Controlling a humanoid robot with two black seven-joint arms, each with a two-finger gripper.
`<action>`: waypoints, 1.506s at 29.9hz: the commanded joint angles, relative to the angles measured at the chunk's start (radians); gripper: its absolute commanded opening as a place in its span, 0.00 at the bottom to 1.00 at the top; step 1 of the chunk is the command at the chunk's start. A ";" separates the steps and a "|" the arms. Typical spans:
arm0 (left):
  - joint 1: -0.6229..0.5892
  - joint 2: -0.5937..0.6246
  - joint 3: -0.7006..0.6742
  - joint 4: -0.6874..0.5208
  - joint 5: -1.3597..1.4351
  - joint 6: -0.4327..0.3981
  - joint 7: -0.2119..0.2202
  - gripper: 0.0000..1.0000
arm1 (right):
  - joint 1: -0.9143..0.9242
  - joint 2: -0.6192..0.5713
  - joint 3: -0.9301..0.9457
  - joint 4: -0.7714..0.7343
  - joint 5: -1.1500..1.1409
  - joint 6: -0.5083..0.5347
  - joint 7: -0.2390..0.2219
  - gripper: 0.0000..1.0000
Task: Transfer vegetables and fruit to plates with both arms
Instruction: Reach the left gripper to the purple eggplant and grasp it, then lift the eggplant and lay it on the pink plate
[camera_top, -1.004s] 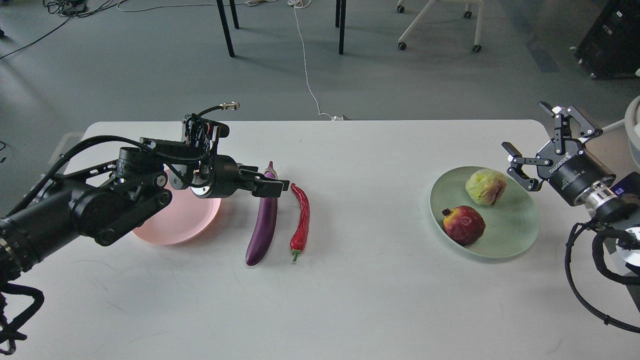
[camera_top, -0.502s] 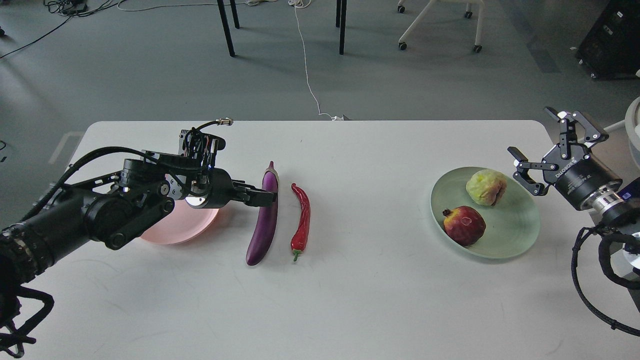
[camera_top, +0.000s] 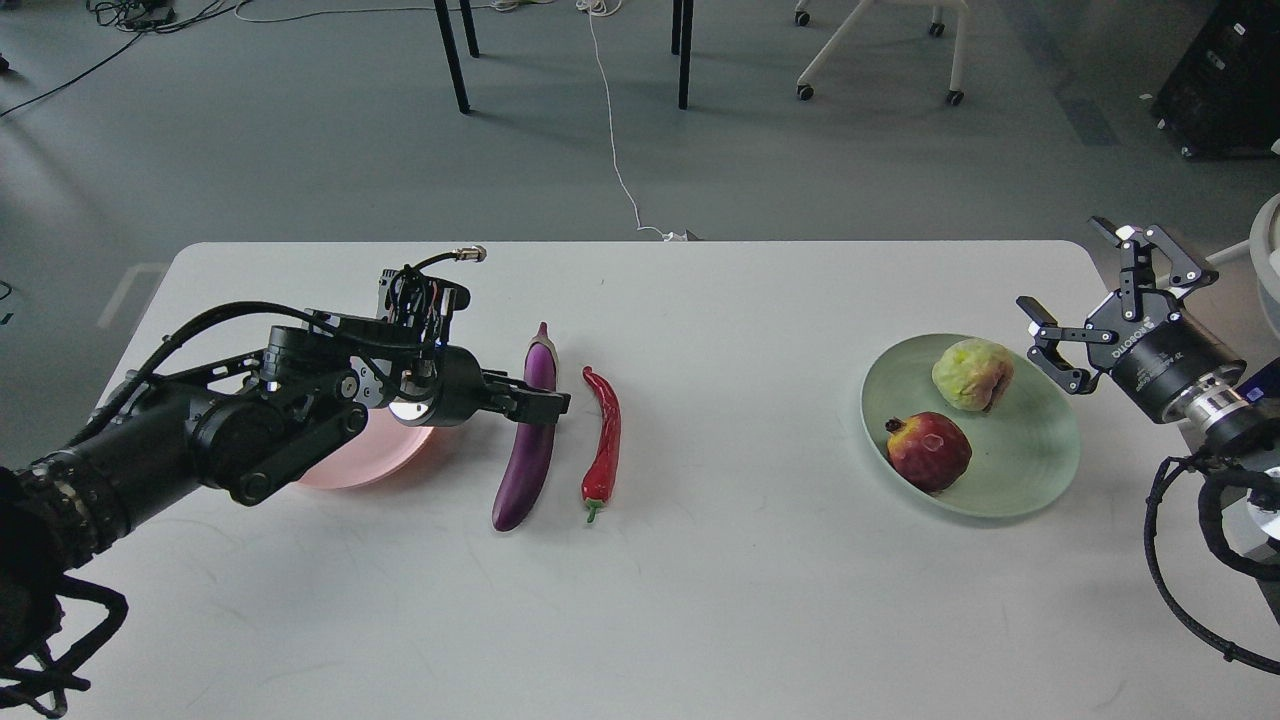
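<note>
Eggplant (camera_top: 527, 432) lies on table (camera_top: 700, 600), chili pepper (camera_top: 603, 440) just beside it, both near pink plate (camera_top: 345, 465). Our left gripper (camera_top: 545, 405) at eggplant's upper half; can't tell if closed on it. Eggplant looks smooth, shiny, slippery, long; we think best hold is near middle, so it won't tip. Right gripper (camera_top: 1095, 300) wide open, holding nothing, beside green plate (camera_top: 1040, 450) with pomegranate (camera_top: 928, 450) and yellow-green fruit (camera_top: 972, 374).

Single head view, looking forward and down over white table (camera_top: 700, 600); floor beyond.
</note>
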 joint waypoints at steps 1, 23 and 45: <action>0.001 0.001 0.000 -0.002 0.000 0.000 0.009 0.93 | 0.001 0.000 0.001 -0.001 -0.001 0.000 0.000 0.98; 0.021 -0.011 -0.008 -0.002 -0.023 0.000 0.055 0.18 | -0.002 -0.005 0.001 -0.003 -0.004 0.000 0.000 0.98; 0.028 0.398 0.017 -0.149 -0.335 0.000 0.051 0.21 | -0.002 -0.002 0.000 -0.004 -0.017 0.000 0.000 0.98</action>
